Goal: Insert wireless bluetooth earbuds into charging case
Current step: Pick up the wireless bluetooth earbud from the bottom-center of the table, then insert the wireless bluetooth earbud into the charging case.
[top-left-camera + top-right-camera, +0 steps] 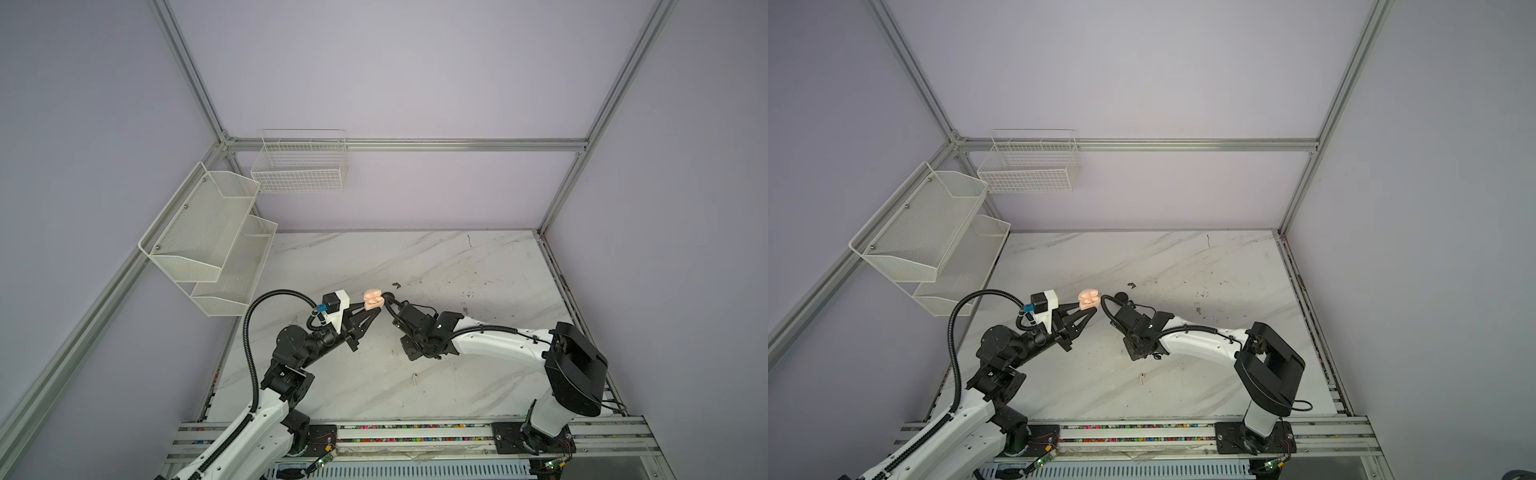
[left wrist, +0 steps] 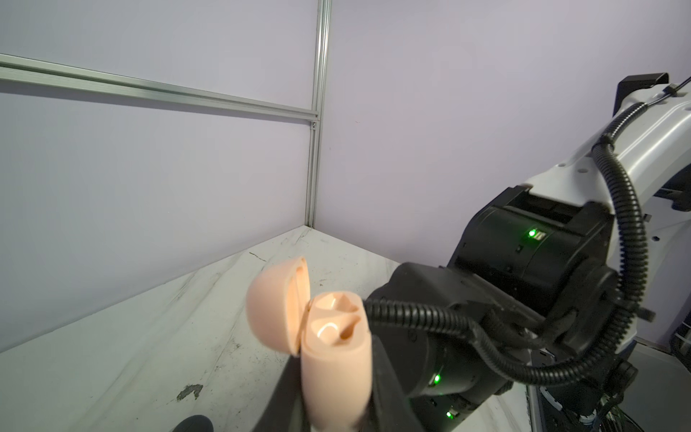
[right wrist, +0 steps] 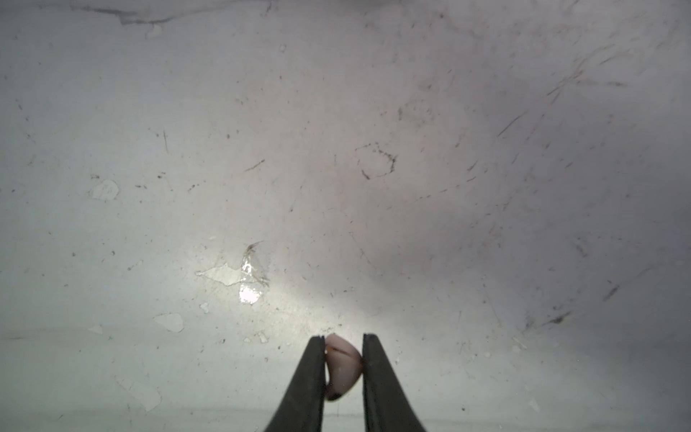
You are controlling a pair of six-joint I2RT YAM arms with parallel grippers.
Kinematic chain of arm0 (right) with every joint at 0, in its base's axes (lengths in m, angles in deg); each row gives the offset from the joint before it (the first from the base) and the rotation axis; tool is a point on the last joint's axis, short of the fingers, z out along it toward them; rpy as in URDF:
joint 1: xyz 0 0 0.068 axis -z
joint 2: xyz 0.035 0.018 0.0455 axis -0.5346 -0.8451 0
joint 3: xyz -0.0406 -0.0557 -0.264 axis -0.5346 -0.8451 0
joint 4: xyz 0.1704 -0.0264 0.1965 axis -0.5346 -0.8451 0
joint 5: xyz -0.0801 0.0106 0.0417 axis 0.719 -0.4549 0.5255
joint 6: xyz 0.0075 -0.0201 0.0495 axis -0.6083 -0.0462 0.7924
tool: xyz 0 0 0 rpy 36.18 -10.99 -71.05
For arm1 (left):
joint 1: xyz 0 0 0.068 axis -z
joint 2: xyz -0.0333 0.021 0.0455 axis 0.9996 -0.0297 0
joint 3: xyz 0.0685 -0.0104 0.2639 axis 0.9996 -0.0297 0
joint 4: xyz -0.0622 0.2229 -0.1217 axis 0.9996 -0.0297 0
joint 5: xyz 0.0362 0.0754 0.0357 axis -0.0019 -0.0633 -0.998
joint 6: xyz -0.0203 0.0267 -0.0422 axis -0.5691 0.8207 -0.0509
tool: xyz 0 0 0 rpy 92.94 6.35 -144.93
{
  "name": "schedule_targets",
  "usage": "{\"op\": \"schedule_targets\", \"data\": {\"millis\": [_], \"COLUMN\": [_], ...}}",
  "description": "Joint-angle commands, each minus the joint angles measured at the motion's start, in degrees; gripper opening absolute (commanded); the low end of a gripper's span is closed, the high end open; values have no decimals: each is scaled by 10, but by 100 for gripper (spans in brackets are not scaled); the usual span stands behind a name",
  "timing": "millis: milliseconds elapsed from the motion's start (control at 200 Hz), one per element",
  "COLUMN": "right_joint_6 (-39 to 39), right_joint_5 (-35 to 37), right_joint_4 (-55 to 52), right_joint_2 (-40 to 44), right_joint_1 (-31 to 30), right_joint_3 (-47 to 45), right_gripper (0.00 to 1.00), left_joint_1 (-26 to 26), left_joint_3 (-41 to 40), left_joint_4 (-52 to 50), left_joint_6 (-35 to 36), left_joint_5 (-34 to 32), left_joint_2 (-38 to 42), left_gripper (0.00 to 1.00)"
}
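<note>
My left gripper is shut on a peach charging case and holds it above the table. The case's hinged lid stands open and its two sockets show. In the right wrist view my right gripper is shut on a pale pinkish earbud above the marble table. In both top views its fingers are hidden under its own wrist, just right of the case. Another pale earbud lies loose on the table nearer the front.
A small dark scrap lies behind the case. A small black rounded thing sits on the table beside the right arm's cable. White mesh shelves and a wire basket hang on the left and back walls.
</note>
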Motion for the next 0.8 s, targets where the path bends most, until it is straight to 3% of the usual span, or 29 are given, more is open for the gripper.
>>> {"op": "schedule_targets", "data": {"millis": [0,160,395,655,795], "right_joint_6": [-15,-47,-109,-171,-178], "right_joint_5": [33,57,85,79,57], "right_joint_4": [-6,-41,-97,-131,-123], "right_joint_2": [48,86,114,92,103], "right_joint_1": [16,41,46,46,32], "right_joint_3": [24,90,225,334,337], "right_gripper": [20,19,18,18,17], "left_joint_1": [9,11,14,15,15], "left_joint_3": [-25,-21,-2,38,47], "left_joint_4": [126,279,411,446,489], "left_joint_6": [-7,-16,-5,35,36], "left_joint_5": [-9,-14,27,79,100], "left_joint_2": [-39,-136,-236,-307,-337], "left_gripper": [0,0,0,0,0]}}
